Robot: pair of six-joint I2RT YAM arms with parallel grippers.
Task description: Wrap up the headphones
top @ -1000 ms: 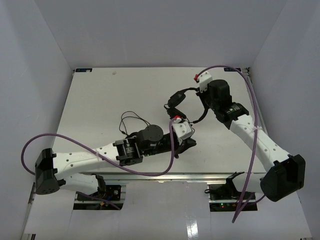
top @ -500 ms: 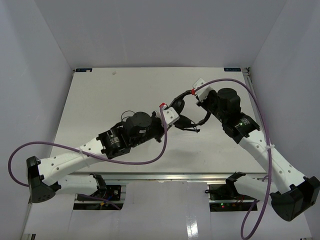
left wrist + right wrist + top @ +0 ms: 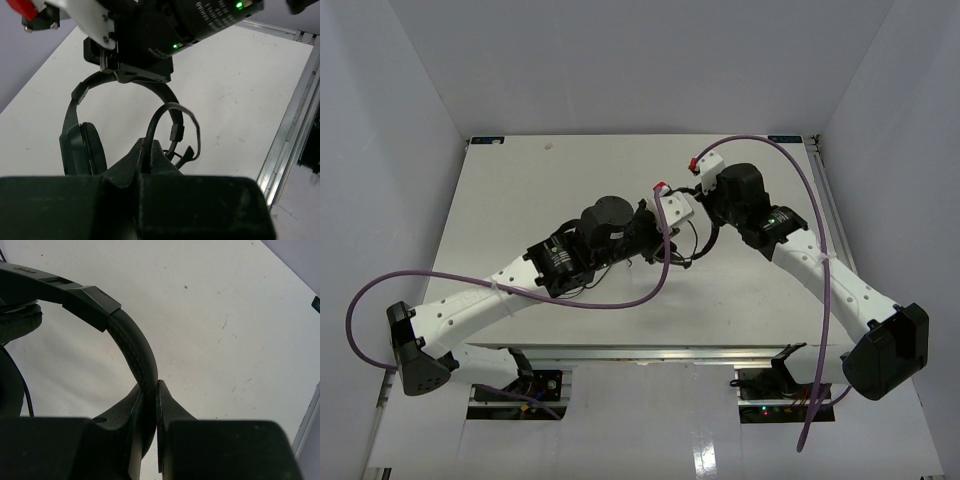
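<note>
The black headphones hang above the table, held by the headband. My right gripper is shut on the headband; in the left wrist view it grips the band's top. My left gripper is shut on the thin black cable, which loops up and over beside the headband. One padded earcup shows at the left. In the top view both grippers meet at the table's middle, the headphones mostly hidden under them. The plug is not in view.
Purple arm cables arc over the white table. An aluminium rail runs along the table's right edge. White walls enclose the table at the back and both sides.
</note>
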